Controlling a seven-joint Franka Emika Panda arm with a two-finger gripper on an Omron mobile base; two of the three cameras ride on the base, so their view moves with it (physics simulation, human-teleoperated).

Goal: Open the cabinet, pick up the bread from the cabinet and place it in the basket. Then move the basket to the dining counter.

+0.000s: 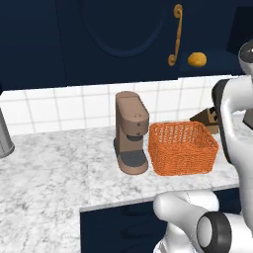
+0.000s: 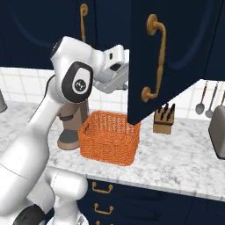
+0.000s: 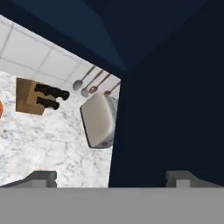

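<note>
Bread (image 1: pixel 197 60), a round golden loaf, sits inside the cabinet (image 2: pixel 176 52), whose navy door hangs swung out over the worktop (image 2: pixel 176 162). Below it the orange basket (image 2: pixel 110 137) rests on the marble, just beside the brown coffee machine (image 1: pixel 131 132), with a knife block (image 2: pixel 164 118) near the tiled wall. Up by the door's edge the gripper (image 3: pixel 111 177) has its jaws spread wide with nothing between them, a toaster (image 3: pixel 99 120) showing beneath it.

Marble worktop (image 1: pixel 59 173) carries basket (image 1: pixel 183 147), coffee machine (image 1: pixel 131 132), knife block (image 2: pixel 164 118), seemingly a toaster (image 3: pixel 99 120).
</note>
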